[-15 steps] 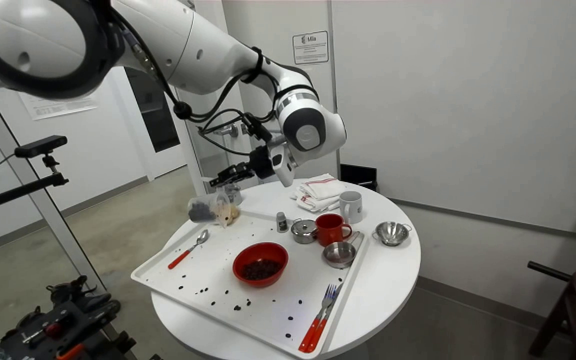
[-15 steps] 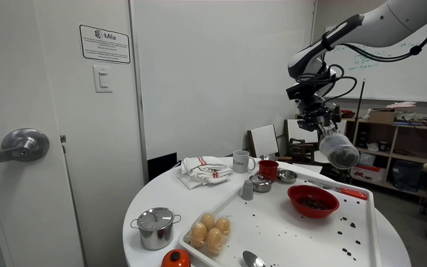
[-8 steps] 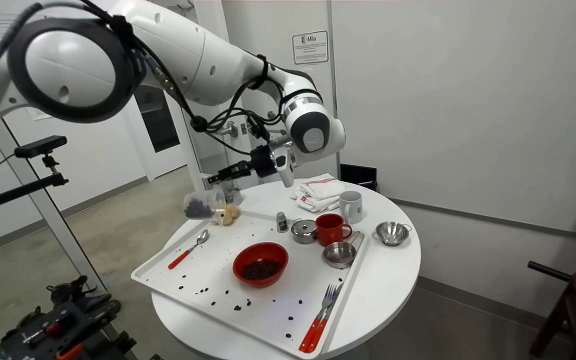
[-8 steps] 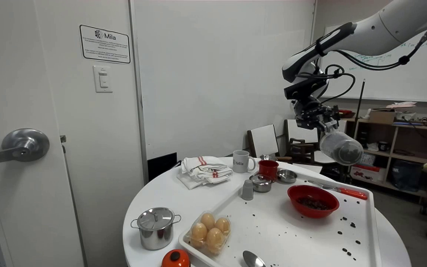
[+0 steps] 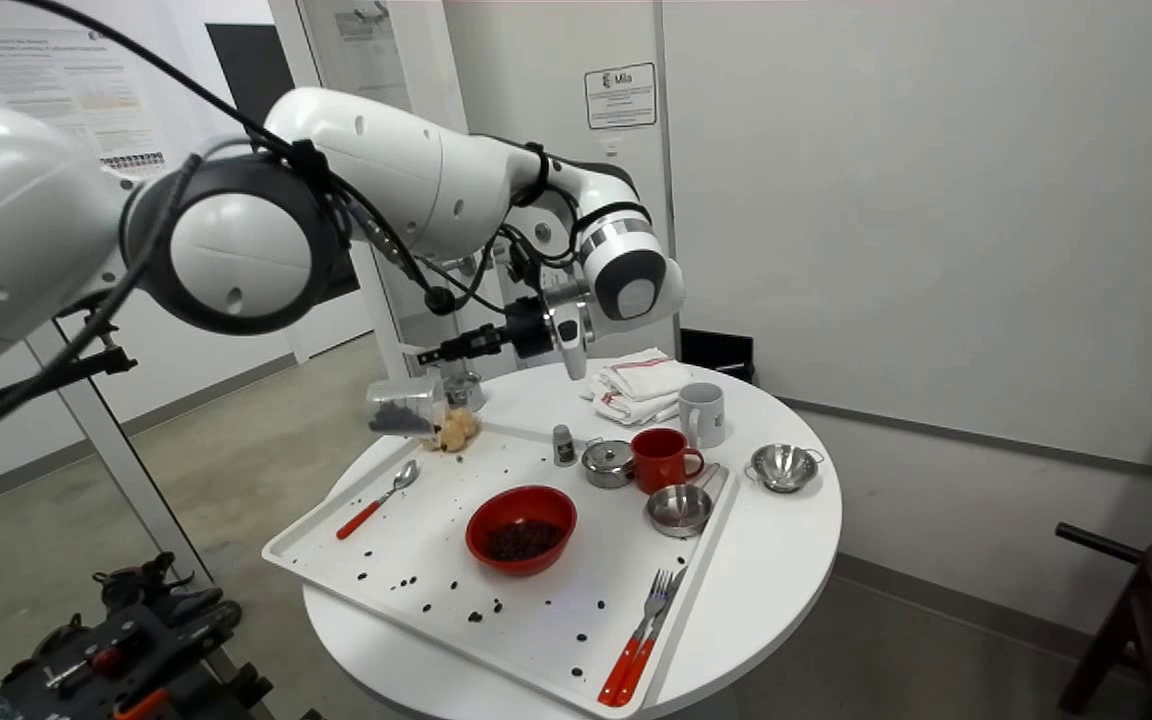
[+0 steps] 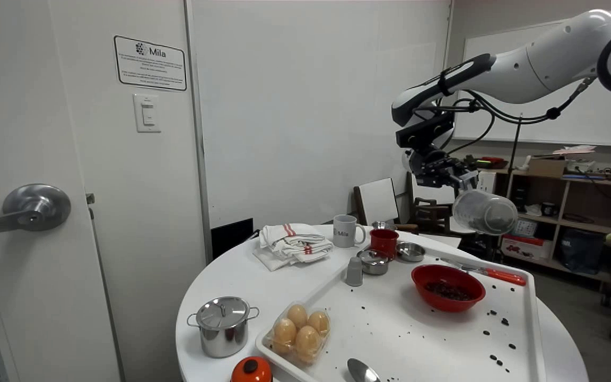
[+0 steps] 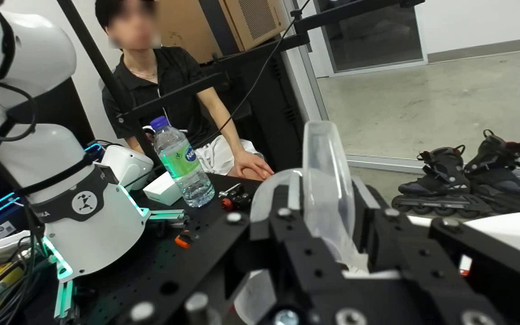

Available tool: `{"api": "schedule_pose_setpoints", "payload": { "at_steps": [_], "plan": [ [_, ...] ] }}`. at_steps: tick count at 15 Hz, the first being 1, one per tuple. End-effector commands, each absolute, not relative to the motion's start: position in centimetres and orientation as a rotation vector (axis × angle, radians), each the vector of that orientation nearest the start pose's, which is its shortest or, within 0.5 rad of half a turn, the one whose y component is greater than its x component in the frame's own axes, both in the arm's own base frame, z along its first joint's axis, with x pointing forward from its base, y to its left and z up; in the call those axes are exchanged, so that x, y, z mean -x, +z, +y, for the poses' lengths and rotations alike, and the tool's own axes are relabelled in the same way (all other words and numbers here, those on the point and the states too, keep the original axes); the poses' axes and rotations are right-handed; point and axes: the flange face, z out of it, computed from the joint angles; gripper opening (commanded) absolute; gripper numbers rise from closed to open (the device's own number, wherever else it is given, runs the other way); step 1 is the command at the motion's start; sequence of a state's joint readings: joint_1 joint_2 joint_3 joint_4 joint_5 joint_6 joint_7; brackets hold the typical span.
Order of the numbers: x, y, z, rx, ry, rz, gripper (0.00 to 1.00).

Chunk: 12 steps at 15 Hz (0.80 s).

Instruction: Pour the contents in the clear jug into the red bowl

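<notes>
The clear jug (image 5: 406, 403) is held pretty much sideways, handle (image 7: 322, 151) clamped tight in the claw (image 7: 329, 196). The red bowl (image 6: 436, 300) is parked well inside the tray (image 5: 416, 545) edges.

pincer (image 6: 468, 181): gripping clear jug (image 6: 481, 212), tilted | red bowl (image 6: 439, 302): on tray (image 6: 427, 350), dark pieces (image 6: 447, 290) inside

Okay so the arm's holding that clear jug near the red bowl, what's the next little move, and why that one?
Probably a small further tip of the clear jug where it is, off to the side of the red bowl. In an exterior view, it hangs off to one side, nearly horizontal, dark pieces inside; loose bits dot the tray.
</notes>
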State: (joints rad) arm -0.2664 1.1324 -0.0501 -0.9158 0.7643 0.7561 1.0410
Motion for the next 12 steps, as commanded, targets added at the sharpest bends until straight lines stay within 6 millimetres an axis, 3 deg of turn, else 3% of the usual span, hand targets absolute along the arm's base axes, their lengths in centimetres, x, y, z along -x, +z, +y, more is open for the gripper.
{"api": "schedule_pose_setpoints", "payload": {
  "at_steps": [1,12],
  "plan": [
    [-64.8,19.7,-9.3,1.823,1.937,1.2,0.12],
    [-65.1,17.0,-9.3,1.846,1.941,1.23,0.12]
  ]
}}
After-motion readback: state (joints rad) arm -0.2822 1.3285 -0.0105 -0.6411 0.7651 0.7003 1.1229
